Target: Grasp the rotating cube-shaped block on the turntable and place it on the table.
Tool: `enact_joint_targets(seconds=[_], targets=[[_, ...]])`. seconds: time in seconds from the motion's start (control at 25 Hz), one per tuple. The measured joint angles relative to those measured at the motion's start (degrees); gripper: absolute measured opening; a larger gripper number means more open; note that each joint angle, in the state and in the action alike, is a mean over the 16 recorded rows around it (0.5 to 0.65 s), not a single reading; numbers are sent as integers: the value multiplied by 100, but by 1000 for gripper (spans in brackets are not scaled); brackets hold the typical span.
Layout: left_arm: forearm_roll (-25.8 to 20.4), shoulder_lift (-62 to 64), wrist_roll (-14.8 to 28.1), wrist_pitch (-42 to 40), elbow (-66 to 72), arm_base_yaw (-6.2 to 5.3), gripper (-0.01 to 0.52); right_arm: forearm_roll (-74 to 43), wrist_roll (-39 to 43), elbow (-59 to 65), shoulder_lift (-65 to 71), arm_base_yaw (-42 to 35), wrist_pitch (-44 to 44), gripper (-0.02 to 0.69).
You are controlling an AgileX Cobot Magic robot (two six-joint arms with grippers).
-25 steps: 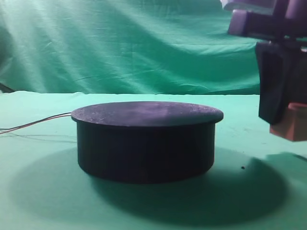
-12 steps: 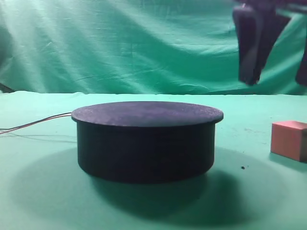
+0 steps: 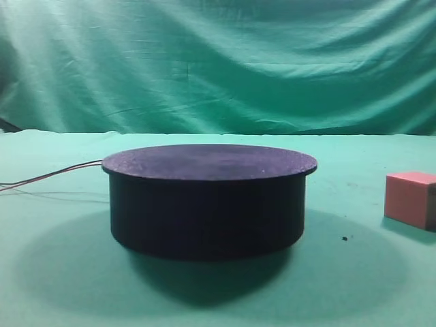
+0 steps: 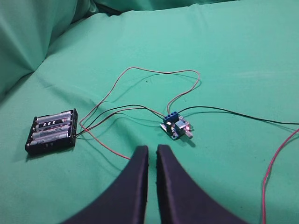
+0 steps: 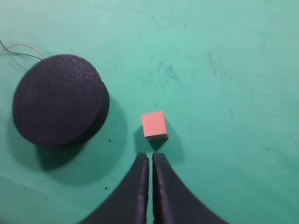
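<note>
The cube-shaped block [image 3: 411, 199] is a small, plain pinkish-salmon cube with smooth matte faces. In the exterior high view its top face reads lighter than its front, and its right side is cut off by the frame edge. It rests on the green-draped table [image 3: 61, 286], off the turntable [image 3: 208, 197] and clear of it, toward the right edge of the bench. The right wrist view confirms this: the block [image 5: 154, 125] sits flat on the cloth beside the black disc [image 5: 60, 100], apart from it and casting a short shadow.

The turntable is a low black cylinder with a flat, lightly speckled top carrying nothing. Thin wires [image 3: 51, 176] trail from its left side toward the left edge.

The right gripper [image 5: 150, 161] hangs above the cloth just short of the block, its jaws drawn nearly together with only a slit between, holding nothing. The left gripper [image 4: 152, 154] shows the same narrow slit and holds nothing; it overlooks a battery holder [image 4: 51, 132] and a small circuit board [image 4: 176, 127] joined by looping wires.

Neither gripper appears in the exterior high view. Component detail on the board is too small to make out.
</note>
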Motion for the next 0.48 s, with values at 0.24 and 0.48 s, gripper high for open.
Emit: enact_joint_targets(seconds=[0.24, 0.48], targets=[[0, 0, 0, 0, 0, 0, 0, -28, -467, 144, -450, -7, -236, 0], [0, 0, 0, 0, 0, 0, 0, -131, -1111, 451, -808, -299, -858, 0]])
